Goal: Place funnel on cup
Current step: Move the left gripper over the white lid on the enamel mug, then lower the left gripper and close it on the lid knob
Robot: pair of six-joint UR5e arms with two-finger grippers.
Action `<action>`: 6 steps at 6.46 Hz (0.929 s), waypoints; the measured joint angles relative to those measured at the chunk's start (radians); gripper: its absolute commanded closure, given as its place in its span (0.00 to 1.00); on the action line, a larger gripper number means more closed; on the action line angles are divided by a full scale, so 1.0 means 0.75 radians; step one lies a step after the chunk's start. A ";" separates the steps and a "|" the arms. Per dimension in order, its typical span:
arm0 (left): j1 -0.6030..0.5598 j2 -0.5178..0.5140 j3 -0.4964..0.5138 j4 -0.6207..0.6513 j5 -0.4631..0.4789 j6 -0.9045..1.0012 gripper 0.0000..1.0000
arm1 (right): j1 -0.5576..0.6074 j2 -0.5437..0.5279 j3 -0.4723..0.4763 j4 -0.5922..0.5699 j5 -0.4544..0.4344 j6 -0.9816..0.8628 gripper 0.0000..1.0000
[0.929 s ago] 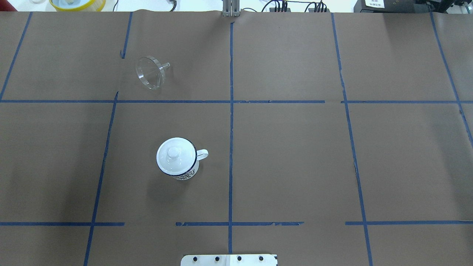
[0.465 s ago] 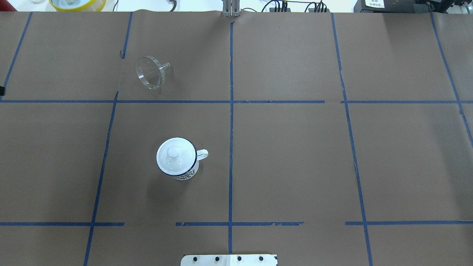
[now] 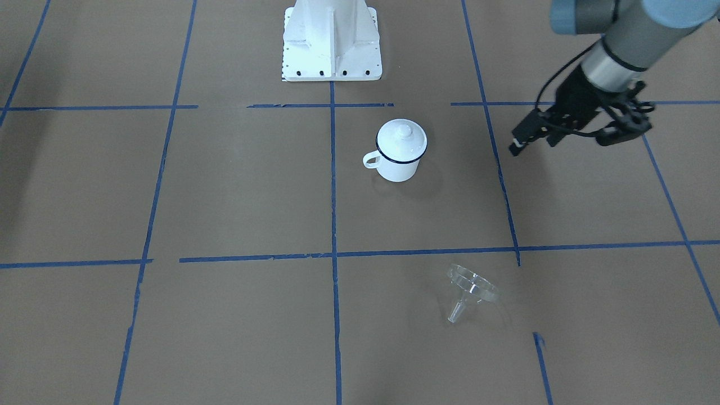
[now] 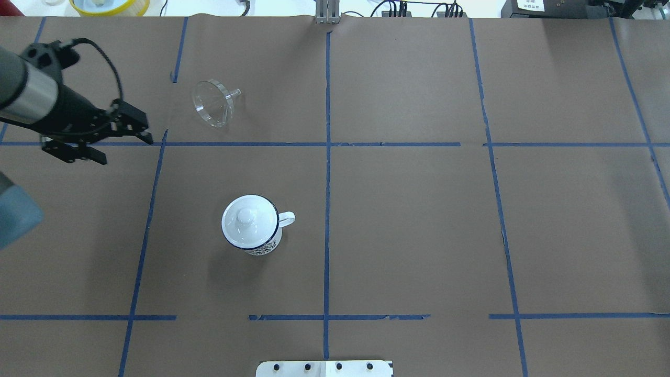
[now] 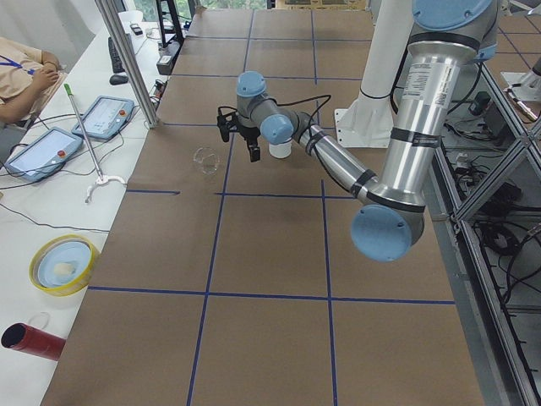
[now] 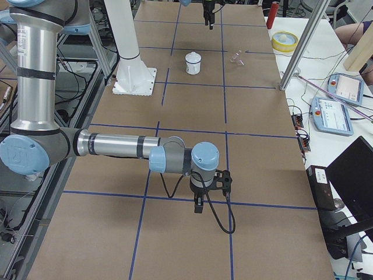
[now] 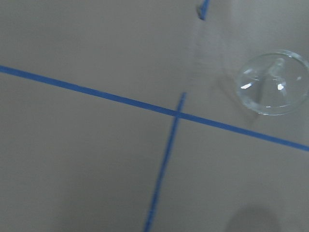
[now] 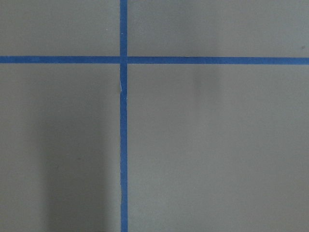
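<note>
Well, the left end effector (image 4: 125,150) hangs over the brown surface (image 4: 419,235) on the robot's left side, its jaws spread wide with nothing between them. The funnel (image 4: 213,103) lies tipped on its side just beyond a blue tape line (image 4: 235,144), near that end effector but apart from it. The cup (image 4: 251,226) stands upright, well apart from the funnel, with a white lid (image 4: 245,216) seated on its rim. The right end effector (image 6: 199,205) points down far from both; I cannot tell how far open it is.

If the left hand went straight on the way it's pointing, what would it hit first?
Most likely the table near the blue tape crossing: the left hand points downward. The funnel lies off to the side, though depth is uncertain.
</note>
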 measured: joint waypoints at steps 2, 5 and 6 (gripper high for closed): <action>0.240 -0.243 0.000 0.243 0.152 -0.254 0.00 | 0.000 0.000 0.000 0.000 0.000 0.000 0.00; 0.462 -0.312 0.019 0.282 0.393 -0.492 0.03 | 0.000 0.000 0.000 0.000 0.000 0.000 0.00; 0.484 -0.316 0.032 0.285 0.424 -0.508 0.06 | 0.000 0.000 0.000 0.000 0.000 0.000 0.00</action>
